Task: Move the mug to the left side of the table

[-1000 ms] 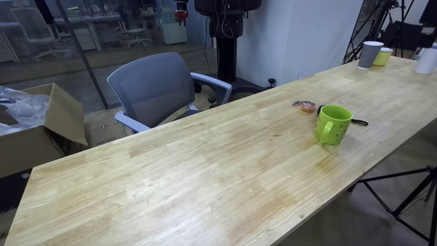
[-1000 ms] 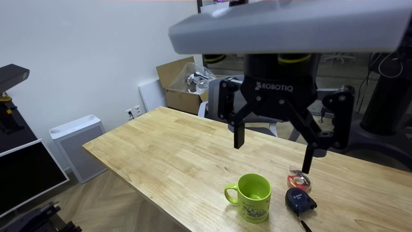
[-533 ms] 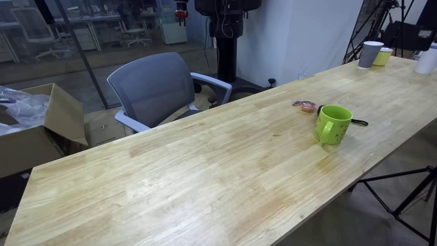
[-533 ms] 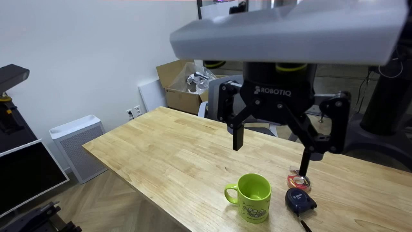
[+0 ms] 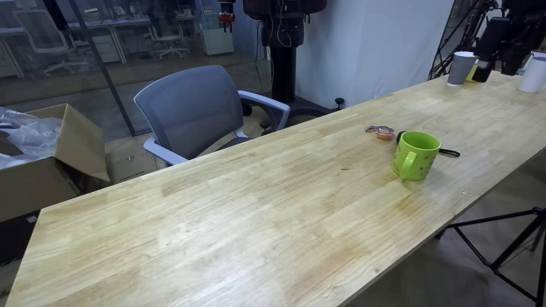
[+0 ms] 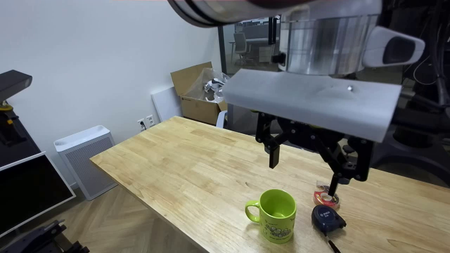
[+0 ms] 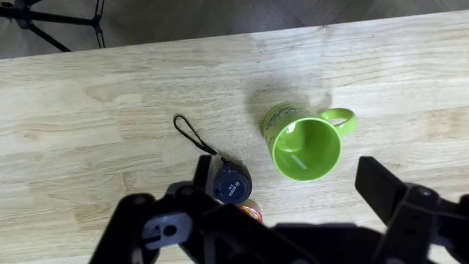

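Little of the job is done, I'd say: the green mug [image 6: 277, 218] stands upright on the wooden table [image 6: 190, 172], near the tape measure [image 6: 327, 218], and nothing has hold of it. The gripper [image 6: 302, 181] hangs above, at about one o'clock from the mug in an exterior view, its fingers spread wide and holding nothing. In the wrist view the mug shows between the two fingertips, but it stands lower, and I see no contact. I take this for the lead-up to the grasp, with the grip, the lift, the carry and the setting down all left to do. Whose left is meant I can't be sure; my guess is the table end toward ten o'clock from the mug in that same exterior view. The roll of tape [image 7: 252, 211] lies at seven o'clock in the wrist view and the tape measure at eight, so a finger dropping on that side might knock them.

The mug itself is a shiny lime green inside and out, with light glinting within. Dark little figures are drawn on its wall, with lettering too small for me to read, and in the wrist view its handle pokes out at two o'clock
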Robot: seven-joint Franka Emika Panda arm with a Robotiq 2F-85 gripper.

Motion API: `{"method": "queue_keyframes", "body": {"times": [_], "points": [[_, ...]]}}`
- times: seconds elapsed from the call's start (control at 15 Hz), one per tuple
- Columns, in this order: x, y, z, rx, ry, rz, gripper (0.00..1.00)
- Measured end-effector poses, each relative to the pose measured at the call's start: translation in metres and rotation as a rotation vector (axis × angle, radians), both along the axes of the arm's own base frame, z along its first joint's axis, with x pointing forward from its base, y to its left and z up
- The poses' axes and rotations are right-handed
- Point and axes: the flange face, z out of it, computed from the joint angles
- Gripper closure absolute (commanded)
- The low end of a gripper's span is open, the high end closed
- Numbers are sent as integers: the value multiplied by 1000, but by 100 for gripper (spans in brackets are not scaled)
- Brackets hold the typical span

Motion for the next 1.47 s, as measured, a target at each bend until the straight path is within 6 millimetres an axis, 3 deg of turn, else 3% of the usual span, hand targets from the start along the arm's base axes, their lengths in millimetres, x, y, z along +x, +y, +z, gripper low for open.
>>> {"method": "queue_keyframes", "body": {"times": [0.47,0.87,1.47], "points": [[39,-6,-44,-23,-20,-16,0],[66,4,-75,-27,4,-2,0],[86,11,-110,-25,41,-22,0]]}}
